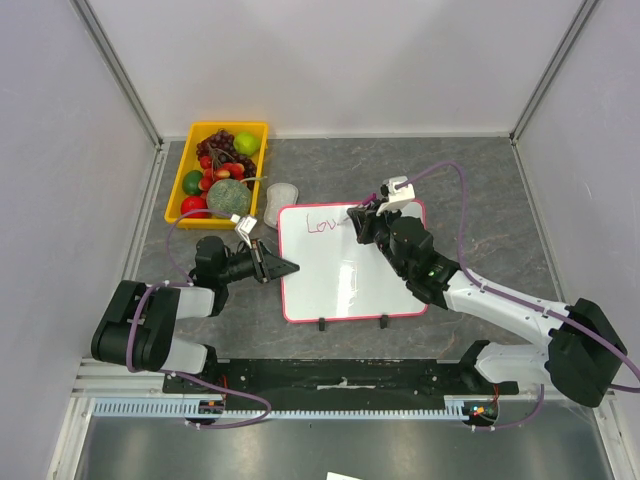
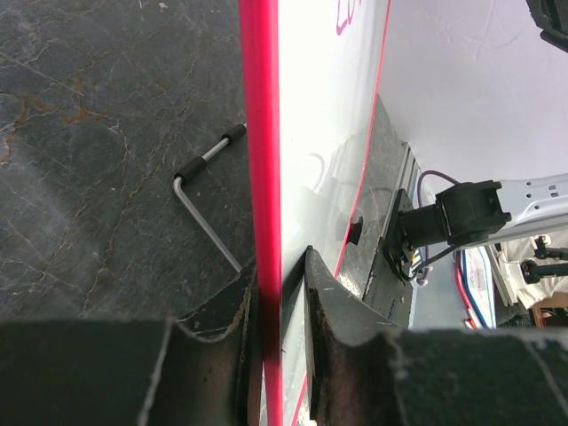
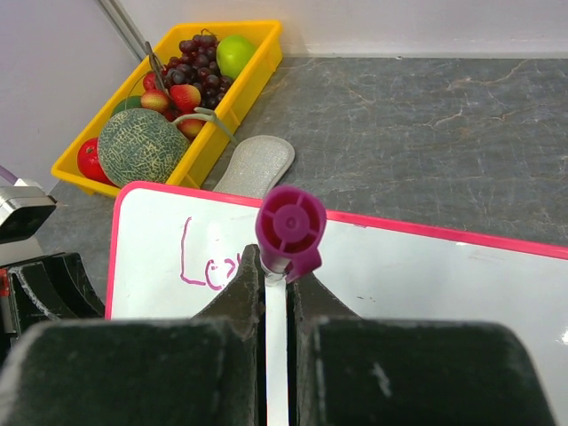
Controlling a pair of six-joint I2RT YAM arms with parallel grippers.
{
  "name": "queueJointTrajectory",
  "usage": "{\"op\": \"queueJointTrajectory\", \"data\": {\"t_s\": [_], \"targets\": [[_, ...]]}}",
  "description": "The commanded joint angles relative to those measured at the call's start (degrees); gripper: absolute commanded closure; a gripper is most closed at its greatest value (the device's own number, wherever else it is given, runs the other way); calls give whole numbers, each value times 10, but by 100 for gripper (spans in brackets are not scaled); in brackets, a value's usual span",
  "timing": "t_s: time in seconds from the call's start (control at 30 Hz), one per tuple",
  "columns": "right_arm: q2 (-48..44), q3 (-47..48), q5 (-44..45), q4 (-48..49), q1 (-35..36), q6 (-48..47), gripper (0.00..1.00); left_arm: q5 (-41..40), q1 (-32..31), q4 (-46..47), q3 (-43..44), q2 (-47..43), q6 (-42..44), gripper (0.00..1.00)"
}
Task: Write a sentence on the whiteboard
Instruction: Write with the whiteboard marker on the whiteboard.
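Glossy whiteboard [image 1: 340, 280], matt stone-patterned table [image 1: 480, 190], shiny yellow plastic tray [image 1: 230, 127].

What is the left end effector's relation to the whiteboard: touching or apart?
Touching. Left wrist view: the left end effector clamps the whiteboard by its pink frame, a finger on each side.

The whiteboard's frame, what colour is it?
The frame is pink-red; the left wrist view shows it best.

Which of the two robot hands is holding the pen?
The right gripper: it pinches a white marker with a magenta end. The left gripper only clamps the whiteboard's pink edge.
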Motion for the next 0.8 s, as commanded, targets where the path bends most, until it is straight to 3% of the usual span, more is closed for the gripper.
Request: {"op": "queueJointTrajectory", "data": {"t_s": [0.0, 0.77], "targets": [[-5, -4, 26, 6, -5, -1, 100, -11, -1, 6, 2, 6, 26, 98], [-3, 19, 45, -3, -10, -4, 100, -10, -1, 6, 2, 6, 25, 98]]}}
